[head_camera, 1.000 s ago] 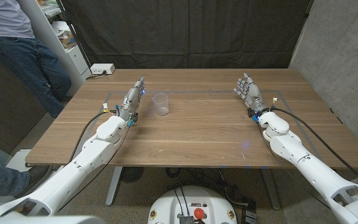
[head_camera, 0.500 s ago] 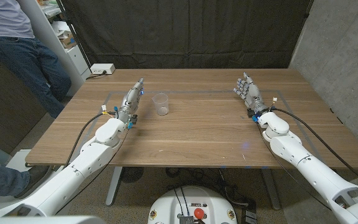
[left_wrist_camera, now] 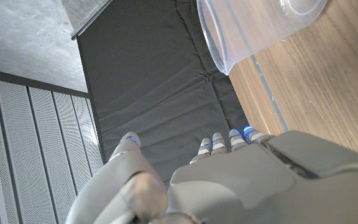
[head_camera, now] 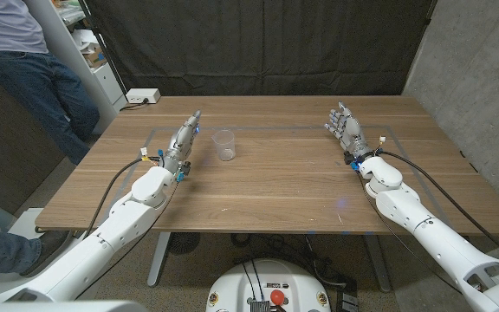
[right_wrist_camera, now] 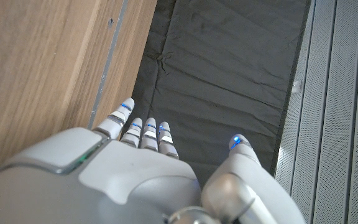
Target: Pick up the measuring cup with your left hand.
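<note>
We are at the approach step: the cup is not yet grasped. The measuring cup (head_camera: 223, 143), a clear plastic vessel, stands upright on the wooden table (head_camera: 275, 186), slightly left of centre and toward the far edge. Our left hand (head_camera: 183, 142) stands on its edge just beside the cup, at roughly 9 o'clock from it, fingers extended and pointing toward the far edge at about 1 o'clock. It holds nothing; we see a gap between it and the cup wall in the head view. In the left wrist view the cup (left_wrist_camera: 253, 28) appears close ahead of the fingertips (left_wrist_camera: 217, 142), off to one side, with the thumb spread apart from the other fingers.

Our right hand (head_camera: 345, 128) is raised at the right side of the table, well apart from the cup, fingers spread and empty.

In our judgement, the next move calls for translating the left hand toward 3 o'clock until the cup sits between thumb and fingers, then closing around the wall before lifting. The cup looks light, so a side contact may tip it.
</note>
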